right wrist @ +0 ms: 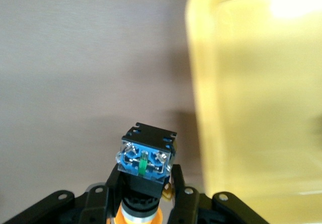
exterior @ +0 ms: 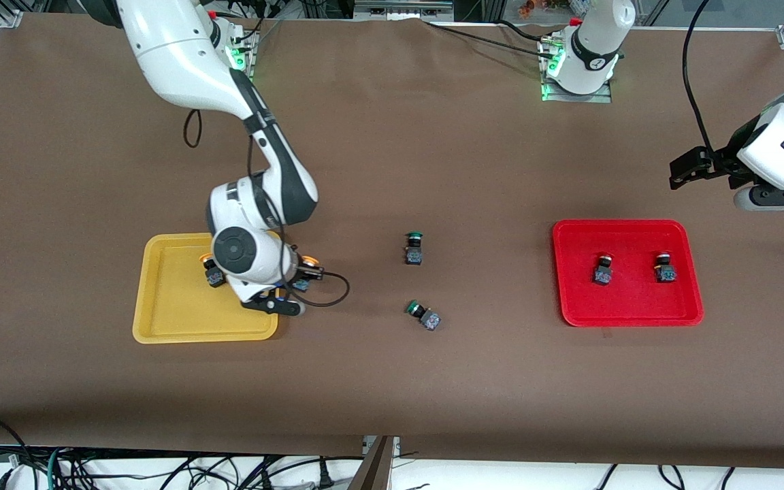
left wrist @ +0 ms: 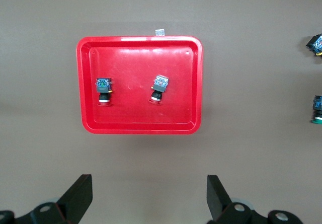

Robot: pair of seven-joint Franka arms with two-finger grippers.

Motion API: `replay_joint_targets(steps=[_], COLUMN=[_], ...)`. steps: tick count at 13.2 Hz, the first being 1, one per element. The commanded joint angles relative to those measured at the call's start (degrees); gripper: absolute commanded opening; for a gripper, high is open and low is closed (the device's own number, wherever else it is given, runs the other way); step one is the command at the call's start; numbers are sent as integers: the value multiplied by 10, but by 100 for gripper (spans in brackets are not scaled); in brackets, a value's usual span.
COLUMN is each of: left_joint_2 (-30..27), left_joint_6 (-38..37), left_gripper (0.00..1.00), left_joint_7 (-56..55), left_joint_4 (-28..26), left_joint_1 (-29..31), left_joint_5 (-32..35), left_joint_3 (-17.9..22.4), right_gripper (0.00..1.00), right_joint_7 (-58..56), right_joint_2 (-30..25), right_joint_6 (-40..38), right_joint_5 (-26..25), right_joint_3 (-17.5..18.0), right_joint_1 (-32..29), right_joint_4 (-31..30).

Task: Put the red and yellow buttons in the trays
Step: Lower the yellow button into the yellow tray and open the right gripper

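Observation:
My right gripper (exterior: 302, 275) is shut on a yellow button (exterior: 306, 267) and holds it just above the brown table beside the yellow tray's (exterior: 174, 320) rim. The right wrist view shows its fingers (right wrist: 183, 194) clamped on the button's dark body (right wrist: 146, 156), with the orange cap below and the tray (right wrist: 251, 108) alongside. A second yellow button (exterior: 213, 272) lies in the yellow tray. Two red buttons (exterior: 603, 270) (exterior: 665, 268) lie in the red tray (exterior: 627, 309). My left gripper (exterior: 688, 167) waits open and empty above bare table, with the red tray (left wrist: 141, 126) in its view.
Two green-capped switches lie on the table between the trays, one (exterior: 414, 248) farther from the front camera and one (exterior: 423, 316) nearer, tipped on its side. They also show at the edge of the left wrist view (left wrist: 317, 108).

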Motion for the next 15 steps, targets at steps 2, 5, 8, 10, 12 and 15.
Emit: replay_joint_targets(steps=[2, 5, 8, 10, 12, 15], left_joint_2=[11, 11, 12, 12, 12, 12], left_joint_6=[-5, -5, -5, -5, -5, -5], left_gripper=[100, 100, 100, 100, 100, 100], left_joint_7=[-1, -2, -5, -3, -3, -4], left_joint_4=[20, 19, 20, 19, 19, 20], left_joint_1=[2, 2, -2, 2, 3, 2], left_joint_5=[1, 1, 2, 2, 2, 2], left_joint_3=[-2, -2, -3, -2, -2, -2], right_gripper=[42, 44, 44, 62, 90, 98], right_joint_7=[-140, -183, -187, -187, -185, -182], right_joint_2=[-42, -46, -56, -55, -55, -64], right_joint_6=[-27, 36, 104, 106, 104, 97], right_joint_5=[-1, 7, 11, 22, 48, 47], right_joint_3=[-67, -80, -77, -77, -77, -77], right_joint_1=[0, -1, -2, -2, -1, 2], right_joint_4=[-62, -128, -180, -175, -165, -148])
